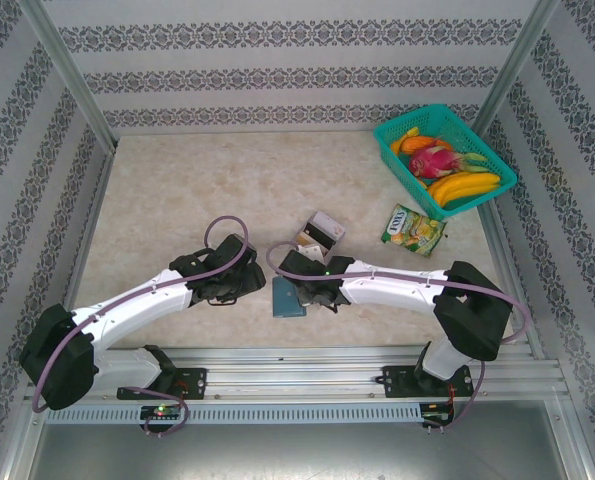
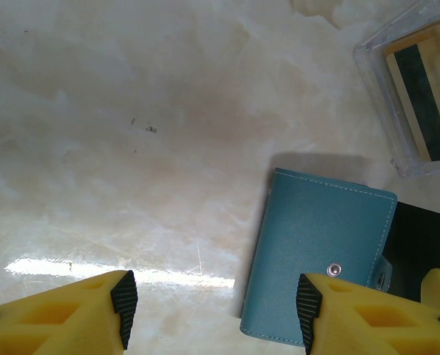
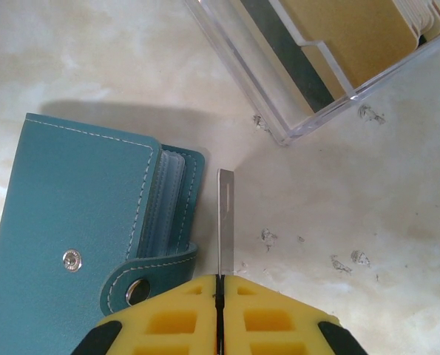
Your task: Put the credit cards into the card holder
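**Card pinched beside the open wallet**

The left gripper [image 2: 214, 303] stands wide with nothing between its yellow fingers [image 2: 120, 296]; the card holder [image 2: 319, 251], teal-blue with pale stitching, lies flat on the marbled table [image 1: 197, 190] under its right-hand finger, snap stud [image 3: 72, 259] up. In the left wrist view a black card [image 2: 419, 248] shows just past the holder's right edge. The holder's flap is undone, its clear sleeves showing along the right side. Just right of that edge the right gripper [image 3: 218, 285] is clamped on a thin card [image 3: 225, 222], seen edge-on and upright, near the sleeves but apart from them. Beyond the card sits the clear tray [image 3: 238, 74] with tan-gold cards [image 3: 353, 37] in it, one with a dark stripe. Further right lie a green-yellow snack packet [image 1: 414, 229] and a teal basket [image 1: 398, 160] of fruit.
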Robot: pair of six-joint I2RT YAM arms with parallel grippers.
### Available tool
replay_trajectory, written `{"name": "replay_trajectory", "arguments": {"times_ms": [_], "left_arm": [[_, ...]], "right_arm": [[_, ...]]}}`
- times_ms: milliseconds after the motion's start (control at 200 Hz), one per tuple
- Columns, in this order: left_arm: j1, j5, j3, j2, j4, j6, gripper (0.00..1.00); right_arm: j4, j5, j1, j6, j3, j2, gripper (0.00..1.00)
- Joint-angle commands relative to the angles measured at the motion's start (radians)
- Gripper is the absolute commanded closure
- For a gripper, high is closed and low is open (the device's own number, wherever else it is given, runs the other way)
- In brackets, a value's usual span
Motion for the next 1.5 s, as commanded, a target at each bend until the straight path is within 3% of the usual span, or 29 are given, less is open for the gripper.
{"name": "replay_trajectory", "arguments": {"times_ms": [0,839,989,1219,1494], "left_arm": [[0.01,0.006,-0.01,0.007,0.021,-0.001,0.38],[0.011,0.013,-0.007,0.015,0.031,0.001,0.38],[0.011,0.011,-0.009,0.015,0.03,0.001,0.38],[0.011,0.011,-0.006,0.015,0.031,0.002,0.38],[0.011,0.022,-0.008,0.015,0.048,0.008,0.38]], "right_arm": [[-0.037,-0.017,-0.006,0.014,0.001,0.02,0.91],[-0.051,-0.042,-0.026,0.024,0.014,0.044,0.88],[-0.052,-0.038,-0.027,0.024,0.012,0.036,0.97],[-0.069,-0.029,-0.032,0.018,0.021,0.03,1.0],[-0.04,-0.044,-0.043,0.038,-0.031,-0.17,1.0]]}}
